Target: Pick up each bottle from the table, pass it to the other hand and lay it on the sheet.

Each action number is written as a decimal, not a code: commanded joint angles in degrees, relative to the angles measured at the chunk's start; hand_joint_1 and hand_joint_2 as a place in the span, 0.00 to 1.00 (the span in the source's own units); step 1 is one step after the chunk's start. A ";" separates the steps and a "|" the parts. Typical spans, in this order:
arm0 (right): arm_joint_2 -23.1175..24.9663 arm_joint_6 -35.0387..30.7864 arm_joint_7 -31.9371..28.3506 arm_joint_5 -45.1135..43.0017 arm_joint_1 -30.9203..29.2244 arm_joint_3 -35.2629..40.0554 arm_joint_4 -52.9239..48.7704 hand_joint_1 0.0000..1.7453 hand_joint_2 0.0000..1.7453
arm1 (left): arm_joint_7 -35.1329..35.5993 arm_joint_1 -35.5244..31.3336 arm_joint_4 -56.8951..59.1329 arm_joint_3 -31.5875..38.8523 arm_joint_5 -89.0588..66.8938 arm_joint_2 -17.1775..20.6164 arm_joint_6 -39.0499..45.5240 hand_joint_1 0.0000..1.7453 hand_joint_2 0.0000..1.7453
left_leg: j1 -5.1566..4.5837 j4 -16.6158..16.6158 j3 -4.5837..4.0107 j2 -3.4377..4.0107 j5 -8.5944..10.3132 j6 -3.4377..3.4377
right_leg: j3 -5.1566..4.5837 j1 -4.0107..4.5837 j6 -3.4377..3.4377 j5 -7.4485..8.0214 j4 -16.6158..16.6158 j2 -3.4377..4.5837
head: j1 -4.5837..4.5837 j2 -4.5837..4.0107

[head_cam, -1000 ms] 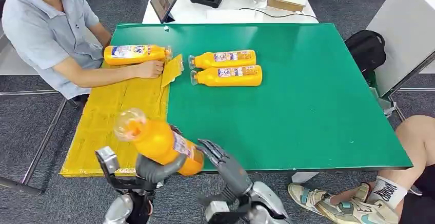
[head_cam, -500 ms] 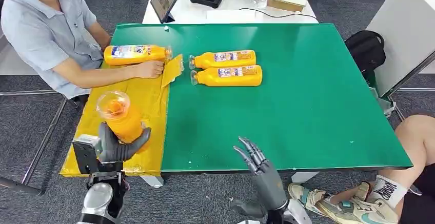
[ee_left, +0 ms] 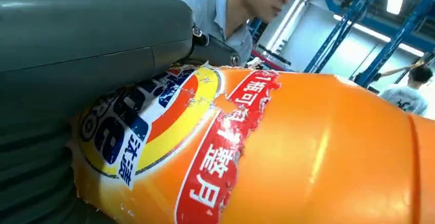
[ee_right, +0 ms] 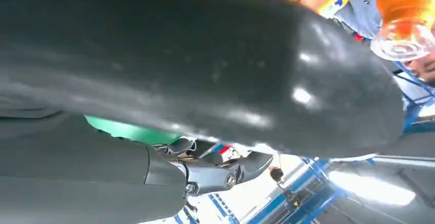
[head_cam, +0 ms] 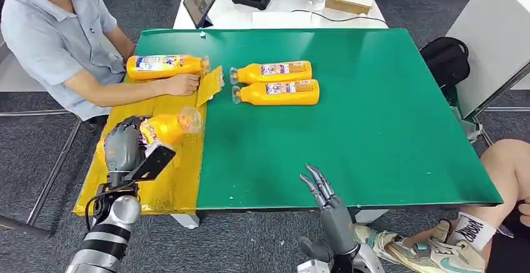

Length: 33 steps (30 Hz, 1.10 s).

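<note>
Left hand gripping an orange bottle over the yellow sheet.

The left hand [head_cam: 125,143] is wrapping its fingers around the orange bottle [head_cam: 167,127], holding it sideways above the yellow sheet [head_cam: 178,188], its mouth pointing toward the green table [head_cam: 350,135]. The right hand [head_cam: 325,195] is hanging at the near table edge with fingers spread, holding nothing. A person's hand [head_cam: 182,84] is resting on the sheet beside another bottle [head_cam: 164,66]; two more bottles [head_cam: 275,82] are lying side by side on the table.
</note>
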 commanded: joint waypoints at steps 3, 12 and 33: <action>2.68 4.39 -2.08 -2.69 -5.80 -1.04 12.62 0.00 0.00 | 5.06 -17.32 28.92 -11.12 -11.01 2.71 -9.41 1.00 1.00 | 0.11 -0.06 0.23 -0.22 0.04 0.03 | 0.35 0.15 -0.22 -0.02 -0.11 -0.28 | 0.04 0.00; 2.72 4.59 -2.05 -3.32 -5.45 -1.44 12.35 0.00 0.00 | 4.95 -19.82 33.19 -12.69 -10.51 2.67 -14.07 0.30 1.00 | 0.08 -0.03 0.25 -0.02 -0.02 0.05 | 0.31 0.13 -0.20 -0.05 -0.06 -0.07 | 0.02 0.00; 1.98 3.47 -2.32 -5.83 -7.09 -2.62 15.99 0.00 0.00 | -4.81 -22.67 33.65 -8.70 10.86 4.66 -36.87 0.00 1.00 | 0.10 0.02 0.24 0.12 -0.04 0.06 | 0.30 0.15 -0.22 -0.02 -0.04 0.06 | 0.04 0.00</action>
